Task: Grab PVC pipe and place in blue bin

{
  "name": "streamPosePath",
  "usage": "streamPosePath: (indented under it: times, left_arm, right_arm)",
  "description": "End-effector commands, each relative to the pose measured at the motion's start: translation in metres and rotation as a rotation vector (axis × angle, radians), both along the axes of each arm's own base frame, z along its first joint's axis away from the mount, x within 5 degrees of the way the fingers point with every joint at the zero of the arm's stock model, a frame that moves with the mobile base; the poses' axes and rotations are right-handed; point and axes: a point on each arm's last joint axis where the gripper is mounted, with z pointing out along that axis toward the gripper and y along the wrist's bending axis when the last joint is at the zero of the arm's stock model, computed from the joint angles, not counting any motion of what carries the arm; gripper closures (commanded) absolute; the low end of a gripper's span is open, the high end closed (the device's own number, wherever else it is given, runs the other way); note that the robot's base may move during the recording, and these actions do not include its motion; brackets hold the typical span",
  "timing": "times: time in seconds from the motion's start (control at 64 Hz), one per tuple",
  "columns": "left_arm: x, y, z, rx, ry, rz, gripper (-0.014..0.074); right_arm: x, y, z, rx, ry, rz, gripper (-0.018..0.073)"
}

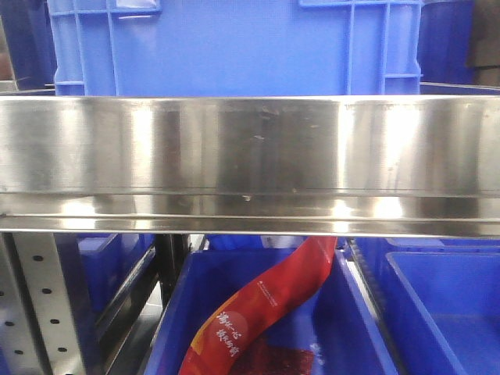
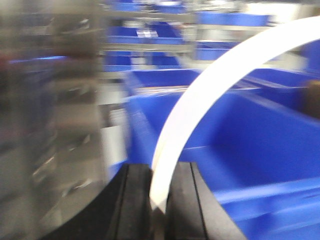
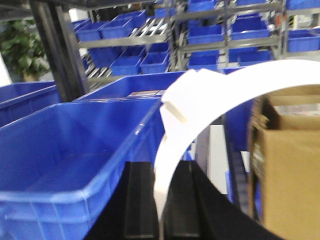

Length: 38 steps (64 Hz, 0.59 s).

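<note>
In the left wrist view, a white PVC pipe arc [image 2: 210, 85] rises from between the black fingers of my left gripper [image 2: 159, 171], which is shut on its lower end. The view is blurred, with a blue bin [image 2: 250, 140] behind and below the arc. In the right wrist view, another white PVC pipe arc [image 3: 200, 95] with a short tab on it is clamped between the black fingers of my right gripper [image 3: 159, 169]. A large empty blue bin [image 3: 75, 145] lies just left of it. Neither gripper shows in the front view.
A steel shelf rail [image 1: 250, 148] fills the front view, with a blue crate [image 1: 234, 47] above. Below it a blue bin [image 1: 176, 312] holds a red bag [image 1: 266, 305]. A cardboard box [image 3: 290, 165] stands right of my right gripper. Racks of blue bins [image 3: 210, 35] stand behind.
</note>
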Motion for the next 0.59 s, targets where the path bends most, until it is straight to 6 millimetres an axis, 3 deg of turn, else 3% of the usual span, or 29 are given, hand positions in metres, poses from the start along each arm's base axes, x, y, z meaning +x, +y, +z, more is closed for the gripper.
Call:
streamPosePath:
  times: [0.0,0.125,0.36,0.578]
  left_arm:
    - [0.018,-0.022,0.011,-0.008,0.002,-0.085,0.0707]
    - [0.048,-0.047,0.023,0.000,0.000,-0.141,0.0707]
    - [0.108,-0.080,0.046,0.029,0.077,-0.176,0.0707]
    - [0.154,-0.107,0.046,0.067,0.243,-0.232,0.0707]
  right_arm:
    - [0.021,0.003,0.011,-0.018,0.007,0.042,0.0712]
    - [0.051,0.017,0.021,-0.018,0.040,0.145,0.0712]
    - [0.101,0.056,0.020,-0.028,0.184,0.339,0.0712]
    - [0.150,0.080,0.016,-0.054,0.407,0.450,0.0712]
